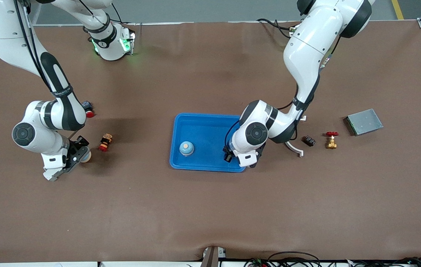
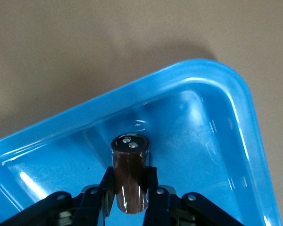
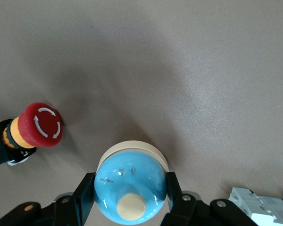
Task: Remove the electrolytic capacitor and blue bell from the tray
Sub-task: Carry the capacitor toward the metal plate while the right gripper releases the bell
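Note:
A dark brown cylindrical capacitor (image 2: 129, 174) with two metal terminals on its end sits between the fingers of my left gripper (image 2: 129, 182), which is shut on it. It is inside the blue tray (image 2: 226, 80), close to a corner. In the front view the left gripper (image 1: 229, 153) is low in the tray (image 1: 210, 120) at the end toward the left arm, and the capacitor is hidden by the hand. My right gripper (image 3: 130, 190) is shut on a blue bell (image 3: 130, 181) with a cream base and button. The right gripper (image 1: 79, 156) is at the right arm's end of the table.
Another blue bell (image 1: 186, 148) stands in the tray. A red stop button (image 1: 105, 142) lies beside the right gripper, and another red-capped part (image 1: 88, 112) is farther back. Toward the left arm's end are a white curved piece (image 1: 295, 148), black block (image 1: 309, 140), brass valve (image 1: 331, 139) and grey box (image 1: 364, 121).

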`<action>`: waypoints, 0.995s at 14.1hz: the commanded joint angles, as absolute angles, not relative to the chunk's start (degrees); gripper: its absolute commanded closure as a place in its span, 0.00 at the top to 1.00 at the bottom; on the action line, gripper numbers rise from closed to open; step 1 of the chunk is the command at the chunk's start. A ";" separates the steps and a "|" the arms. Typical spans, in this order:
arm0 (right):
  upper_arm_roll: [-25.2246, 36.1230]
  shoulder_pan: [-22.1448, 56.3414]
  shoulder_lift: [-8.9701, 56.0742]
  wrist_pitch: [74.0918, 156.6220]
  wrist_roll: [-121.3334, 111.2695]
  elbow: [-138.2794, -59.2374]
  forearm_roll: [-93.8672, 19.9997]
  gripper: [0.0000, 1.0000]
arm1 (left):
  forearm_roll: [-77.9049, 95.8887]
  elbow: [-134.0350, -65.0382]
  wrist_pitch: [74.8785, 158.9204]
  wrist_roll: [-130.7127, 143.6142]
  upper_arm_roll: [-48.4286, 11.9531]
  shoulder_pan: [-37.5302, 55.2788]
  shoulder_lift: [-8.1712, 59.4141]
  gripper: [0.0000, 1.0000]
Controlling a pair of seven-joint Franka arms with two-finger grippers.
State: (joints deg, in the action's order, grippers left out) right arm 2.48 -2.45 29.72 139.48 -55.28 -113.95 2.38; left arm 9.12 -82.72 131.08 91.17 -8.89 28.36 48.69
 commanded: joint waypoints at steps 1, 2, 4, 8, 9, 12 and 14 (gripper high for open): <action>1.49 -4.31 29.62 140.19 -55.90 -114.26 3.25 0.38 | 8.45 -81.83 129.91 90.18 -8.00 28.21 47.21 0.00; 1.49 -4.39 29.62 140.10 -55.81 -114.17 3.25 0.42 | 6.18 -81.65 127.03 90.18 -7.91 28.13 45.63 0.00; 1.41 -4.66 29.62 140.01 -55.81 -114.08 3.25 0.62 | 4.13 -81.74 122.80 90.09 -8.00 26.47 41.85 0.00; 1.41 -5.01 29.62 139.49 -55.72 -114.08 3.16 1.00 | 4.13 -82.18 114.28 80.44 -8.09 21.90 34.73 0.00; 1.41 -4.84 29.45 139.05 -55.37 -114.00 3.16 1.00 | 4.04 -82.44 111.30 77.72 -8.00 20.49 33.24 0.00; 1.14 -4.57 27.08 132.13 -54.23 -112.07 2.29 1.00 | 3.78 -82.44 103.83 68.32 -8.09 14.26 29.72 0.00; 0.88 -2.82 24.62 126.94 -48.11 -110.31 2.29 1.00 | 3.78 -82.53 99.43 60.86 -8.09 9.52 28.05 0.00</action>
